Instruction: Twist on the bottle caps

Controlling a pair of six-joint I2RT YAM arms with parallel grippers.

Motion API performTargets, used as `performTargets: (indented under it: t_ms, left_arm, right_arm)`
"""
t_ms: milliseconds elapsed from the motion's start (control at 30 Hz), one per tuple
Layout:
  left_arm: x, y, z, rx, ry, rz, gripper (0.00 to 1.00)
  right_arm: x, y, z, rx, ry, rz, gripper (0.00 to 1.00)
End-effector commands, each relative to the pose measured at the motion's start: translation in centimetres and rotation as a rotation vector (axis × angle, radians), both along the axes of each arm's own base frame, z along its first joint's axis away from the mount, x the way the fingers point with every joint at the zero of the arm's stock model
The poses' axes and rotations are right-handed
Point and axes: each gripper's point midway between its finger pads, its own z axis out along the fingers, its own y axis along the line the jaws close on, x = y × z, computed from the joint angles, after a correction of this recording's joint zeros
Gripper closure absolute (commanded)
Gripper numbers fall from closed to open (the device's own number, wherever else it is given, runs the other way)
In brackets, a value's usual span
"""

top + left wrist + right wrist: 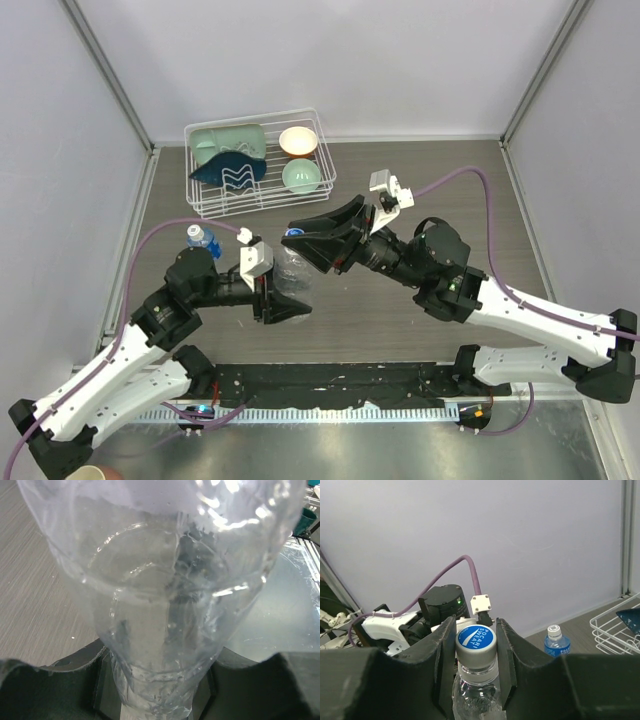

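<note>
The plain bottle (291, 274) is off the tabletop (380, 330), lying tilted between the two arms near the middle of the scene. The left pincer (285, 292) is closed part-way on the bottle's clear body; in the left wrist view its dark fingers (60, 685) flank the lower part of the bottle, which fills most of that view. At the other end the right pincer (303, 245) is narrowed onto the cap (476, 641), which sits on the bottle's neck between the two black fingers (445, 665), one on each side. This cap has a pale grey side and a blue printed top. Whether it is turned fully down on the thread I cannot tell.

The labelled bottle (200, 238) stands upright on the tabletop just beyond the left arm, apart from both pincers, with a white cap (554, 629) on its neck. Behind it a white wire basket (260, 207) holds pale green and cream bowls.
</note>
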Motion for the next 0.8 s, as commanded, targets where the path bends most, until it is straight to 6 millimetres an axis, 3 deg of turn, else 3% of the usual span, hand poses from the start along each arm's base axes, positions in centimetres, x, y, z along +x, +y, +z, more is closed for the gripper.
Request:
performTargets:
  t_ms: [0, 167, 567, 733, 767]
  left_arm:
    - [1.1, 0.5, 9.1, -0.225, -0.208, 0.066, 1.0]
    - [0.8, 0.5, 9.3, -0.227, -0.212, 0.054, 1.0]
    - [2.0, 1.0, 9.8, -0.236, -0.217, 0.125, 1.0]
    - [2.5, 0.9, 10.4, -0.24, -0.224, 0.146, 1.0]
    - [2.7, 0.9, 10.5, -0.239, -0.228, 0.152, 1.0]
  right_arm:
    - [-5.7, 3.0, -11.2, -0.377, 0.156, 0.312, 0.94]
    - [-6.0, 2.7, -11.7, -0.422, 0.14, 0.328, 0.95]
    - [-1.5, -0.1, -14.6, -0.596, 0.166, 0.031, 0.98]
    - [-1.2, 0.1, -15.1, -0.58, 0.202, -0.011, 0.99]
    - [-0.2, -0.1, -15.5, -0.582, 0.212, -0.075, 0.99]
